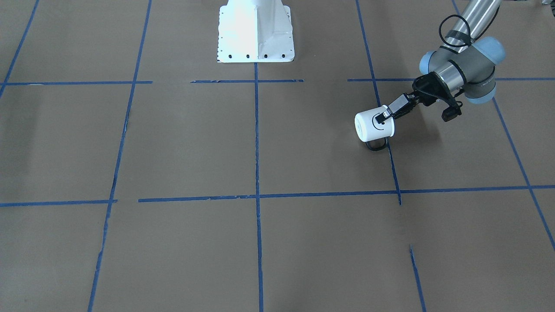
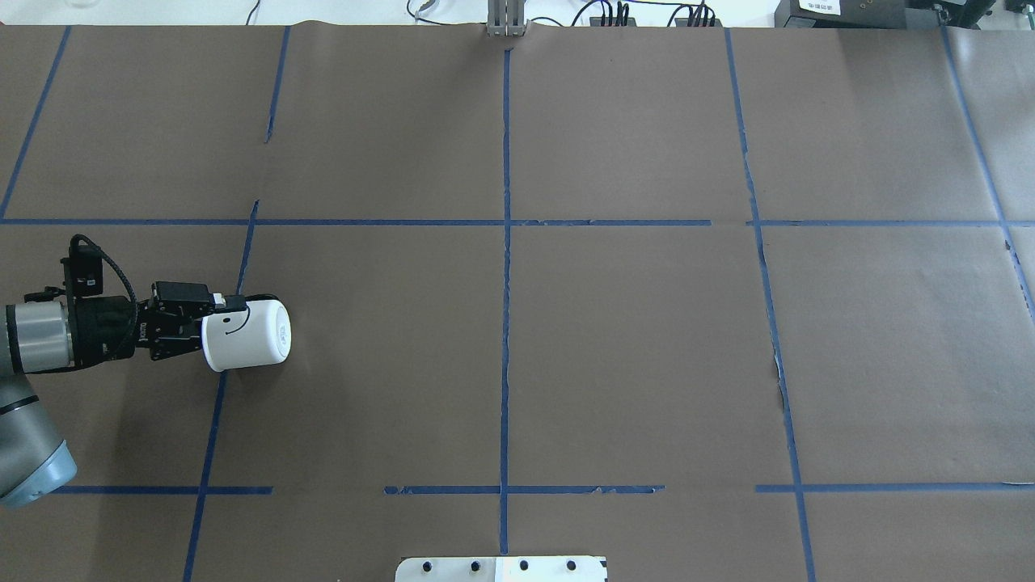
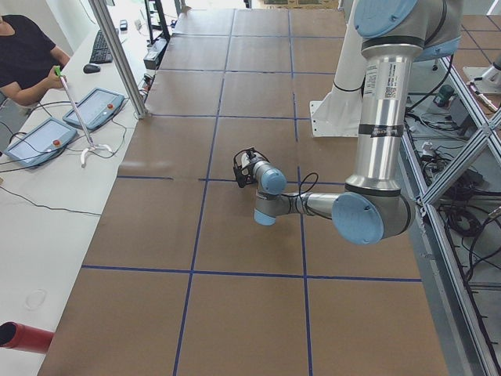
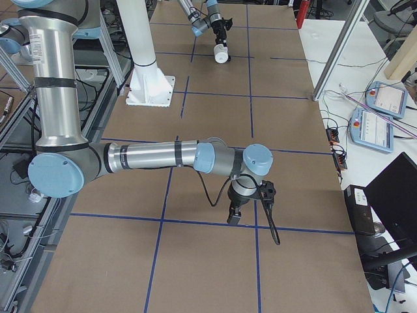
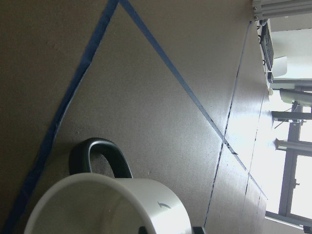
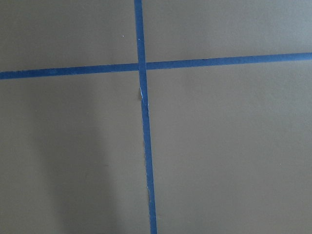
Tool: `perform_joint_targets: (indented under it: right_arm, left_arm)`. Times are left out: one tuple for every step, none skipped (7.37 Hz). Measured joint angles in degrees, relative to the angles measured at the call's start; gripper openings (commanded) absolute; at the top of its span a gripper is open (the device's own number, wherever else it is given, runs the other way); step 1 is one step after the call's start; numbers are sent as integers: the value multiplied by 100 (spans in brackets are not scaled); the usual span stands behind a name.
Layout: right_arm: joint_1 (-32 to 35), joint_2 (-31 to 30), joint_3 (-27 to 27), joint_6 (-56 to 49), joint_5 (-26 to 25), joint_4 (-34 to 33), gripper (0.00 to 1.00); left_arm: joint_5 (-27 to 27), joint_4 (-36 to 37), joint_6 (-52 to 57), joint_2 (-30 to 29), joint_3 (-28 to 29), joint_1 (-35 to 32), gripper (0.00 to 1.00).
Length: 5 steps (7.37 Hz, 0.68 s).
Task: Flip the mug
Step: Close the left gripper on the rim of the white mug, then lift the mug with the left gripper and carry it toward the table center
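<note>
The white mug (image 1: 373, 125) with a black smiley face lies sideways, low over the brown table. Its base faces away from the arm and its black loop handle (image 1: 376, 145) points toward the operators' side. My left gripper (image 1: 385, 116) is closing on the mug's rim, with one finger lying over the outer wall. In the overhead view the mug (image 2: 249, 335) sits at the tip of the left gripper (image 2: 217, 317) at the table's left. The left wrist view shows the mug's white wall (image 5: 112, 207) and handle (image 5: 100, 156). My right gripper (image 4: 234, 214) hangs low over the table's other end; it is open.
The table is covered in brown paper with a grid of blue tape lines (image 2: 505, 242). The robot's white base (image 1: 256, 32) stands at the middle of its edge. An operator (image 3: 27, 55) sits at a side desk with control tablets (image 3: 94, 106).
</note>
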Motion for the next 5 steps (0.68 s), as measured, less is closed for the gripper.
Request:
perform_joint_targets:
  right_arm:
    - [0, 0, 0, 0, 0, 0, 100]
    - [0, -1, 0, 0, 0, 0, 100]
    - [0, -5, 0, 0, 0, 0, 100]
    - [0, -6, 0, 0, 0, 0, 100]
    - [0, -5, 0, 0, 0, 0, 100]
  left_arm:
    - [-174, 34, -39, 5, -98, 0, 0]
    - [-524, 91, -254, 6, -286, -7, 0]
    - [-856, 149, -609, -3, -467, -34, 0]
    - [-1062, 199, -856, -22, -594, -90, 0]
    - [-1195, 340, -962, -85, -691, -177, 0]
